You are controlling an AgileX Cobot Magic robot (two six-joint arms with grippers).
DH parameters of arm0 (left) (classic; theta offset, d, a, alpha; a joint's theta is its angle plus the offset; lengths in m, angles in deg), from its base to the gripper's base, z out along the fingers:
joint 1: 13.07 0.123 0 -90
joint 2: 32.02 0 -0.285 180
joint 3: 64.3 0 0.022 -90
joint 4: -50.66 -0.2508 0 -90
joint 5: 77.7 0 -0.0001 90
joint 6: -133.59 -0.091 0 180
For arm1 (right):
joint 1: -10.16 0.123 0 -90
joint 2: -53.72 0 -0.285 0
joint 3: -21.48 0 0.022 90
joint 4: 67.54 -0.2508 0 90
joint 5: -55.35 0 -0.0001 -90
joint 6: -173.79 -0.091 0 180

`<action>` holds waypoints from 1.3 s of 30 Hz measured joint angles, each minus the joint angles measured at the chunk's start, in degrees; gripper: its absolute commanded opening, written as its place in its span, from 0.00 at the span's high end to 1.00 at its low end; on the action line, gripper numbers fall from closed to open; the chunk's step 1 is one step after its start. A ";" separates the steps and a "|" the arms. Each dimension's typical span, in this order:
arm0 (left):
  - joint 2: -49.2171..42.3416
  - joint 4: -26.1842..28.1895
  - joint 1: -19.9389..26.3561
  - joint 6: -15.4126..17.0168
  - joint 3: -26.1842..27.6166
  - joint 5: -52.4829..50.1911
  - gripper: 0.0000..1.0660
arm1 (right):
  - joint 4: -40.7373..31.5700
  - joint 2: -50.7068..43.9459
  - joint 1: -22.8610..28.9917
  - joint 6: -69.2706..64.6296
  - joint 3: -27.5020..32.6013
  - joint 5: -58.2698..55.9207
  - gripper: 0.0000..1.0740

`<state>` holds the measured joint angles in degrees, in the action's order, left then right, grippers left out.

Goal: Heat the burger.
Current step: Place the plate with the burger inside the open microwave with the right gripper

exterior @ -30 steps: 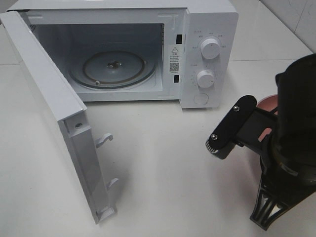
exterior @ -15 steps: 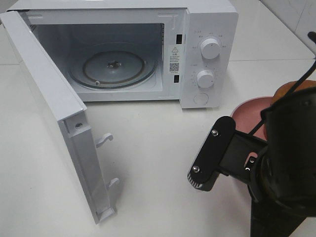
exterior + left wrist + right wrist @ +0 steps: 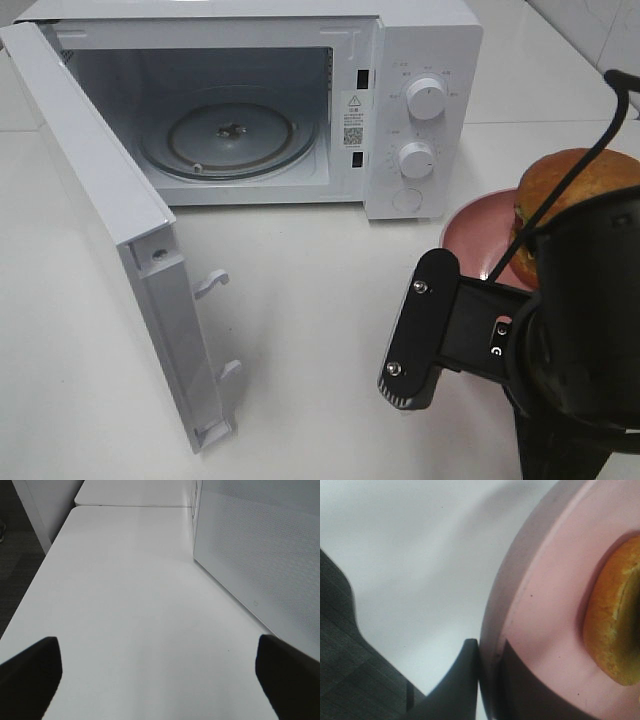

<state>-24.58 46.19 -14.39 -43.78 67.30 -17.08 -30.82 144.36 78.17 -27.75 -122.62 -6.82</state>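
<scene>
The burger (image 3: pixel 580 200), with a golden-brown bun, sits on a round pink plate (image 3: pixel 470 235) at the right, beside the microwave. My right gripper (image 3: pixel 497 298) is shut on the plate's near rim. In the right wrist view its two fingers (image 3: pixel 465 680) pinch the plate's rim (image 3: pixel 545 605), with the bun (image 3: pixel 615 625) further in. The arm hides much of the plate and burger in the high view. My left gripper (image 3: pixel 160 667) is open and empty above the bare table; it is out of the high view.
The white microwave (image 3: pixel 420 60) stands at the back with its door (image 3: pixel 100 190) swung wide open to the left and its glass turntable (image 3: pixel 230 135) bare. The left wrist view shows the door's outer face (image 3: pixel 260 555). White table (image 3: pixel 320 300) lies in front of the opening.
My right arm has shifted left and toward the table's near edge. The pink plate and burger, almost hidden a second ago, now show behind it.
</scene>
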 measured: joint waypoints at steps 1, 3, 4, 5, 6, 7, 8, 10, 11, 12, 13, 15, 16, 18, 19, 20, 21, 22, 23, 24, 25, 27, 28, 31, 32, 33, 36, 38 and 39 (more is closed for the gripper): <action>0.00 0.00 0.00 0.00 0.00 0.00 0.08 | 0.40 0.00 0.00 1.43 0.00 0.74 0.98; 0.00 0.00 0.00 0.00 0.00 0.00 0.08 | 0.52 0.00 0.00 2.23 0.00 1.38 0.98; 0.00 0.00 0.00 0.00 0.00 0.00 0.08 | 0.57 0.00 0.00 3.55 0.00 2.69 0.98; 0.00 0.00 0.00 0.00 0.00 0.00 0.08 | 0.57 0.00 0.00 3.55 0.00 2.69 0.98; 0.00 0.00 0.00 0.00 0.00 0.00 0.08 | 0.57 0.00 0.00 4.64 0.00 4.53 0.99; 0.00 0.00 0.00 0.00 0.00 0.00 0.08 | 0.57 0.00 0.00 5.56 0.00 5.33 0.99; 0.00 0.00 0.00 0.00 0.00 0.00 0.08 | 0.57 0.00 0.00 5.56 0.00 5.33 0.99; 0.00 0.00 0.00 0.00 0.00 0.00 0.08 | 0.57 0.00 0.00 7.39 0.00 6.59 1.00; 0.00 0.00 0.00 0.00 0.00 0.00 0.08 | 0.92 0.00 0.00 9.40 0.00 7.85 1.00; 0.00 0.00 0.00 0.00 0.00 0.00 0.08 | 1.20 0.00 0.00 10.26 0.00 8.59 1.00; 0.00 0.00 0.00 0.00 0.00 0.00 0.08 | 1.20 0.00 0.00 10.26 0.00 8.59 1.00; 0.00 0.00 0.00 0.00 0.00 0.00 0.08 | 2.86 0.00 0.00 12.78 0.00 10.49 1.00; 0.00 0.00 0.00 0.00 0.00 0.00 0.08 | 2.86 0.00 0.00 12.78 0.00 10.49 1.00; 0.00 0.00 0.00 0.00 0.00 0.00 0.08 | 4.76 0.00 0.00 14.27 0.00 12.78 1.00; 0.00 0.00 0.00 0.00 0.00 0.00 0.08 | 4.76 0.00 0.00 14.27 0.00 12.78 1.00; 0.00 0.00 0.00 0.00 0.00 0.00 0.08 | 5.96 0.00 0.00 15.01 0.00 14.09 1.00; 0.00 0.00 0.00 0.00 0.00 0.00 0.08 | 5.96 0.00 0.00 15.01 0.00 14.09 1.00; 0.00 0.00 0.00 0.00 0.00 0.00 0.08 | 6.59 0.00 0.00 16.16 0.00 15.36 1.00; 0.00 0.00 0.00 0.00 0.00 0.00 0.08 | 6.65 0.00 0.00 17.02 0.00 16.04 1.00; 0.00 0.00 0.00 0.00 0.00 0.00 0.08 | 6.65 0.00 0.00 17.02 0.00 16.04 1.00; 0.00 0.00 0.00 0.00 0.00 0.00 0.08 | 6.65 0.00 0.00 18.56 0.00 17.13 1.00; 0.00 0.00 0.00 0.00 0.00 0.00 0.08 | 6.65 0.00 0.00 20.40 0.00 17.99 1.00; 0.00 0.00 0.00 0.00 0.00 0.00 0.08 | 6.65 0.00 -0.06 21.54 0.00 18.28 1.00; 0.00 0.00 0.00 0.00 0.00 0.00 0.08 | 6.65 0.00 -1.89 26.76 0.00 20.34 1.00; 0.00 0.00 0.00 0.00 0.00 0.00 0.08 | 6.65 0.00 -1.89 26.76 0.00 20.34 1.00; 0.00 0.00 0.00 0.00 0.00 0.00 0.08 | 6.65 0.00 -2.75 28.19 0.00 20.91 1.00; 0.00 0.00 0.00 0.00 0.00 0.00 0.08 | 6.65 0.00 -6.47 33.92 0.00 23.03 1.00; 0.00 0.00 0.00 0.00 0.00 0.00 0.08 | 6.65 0.00 -7.45 35.52 0.00 23.84 1.00; 0.00 0.00 0.00 0.00 0.00 0.00 0.08 | 6.65 0.00 -7.45 35.52 0.00 23.84 1.00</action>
<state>-24.58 46.19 -14.39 -43.78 67.30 -17.08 -24.17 144.36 70.72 7.77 -122.62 17.01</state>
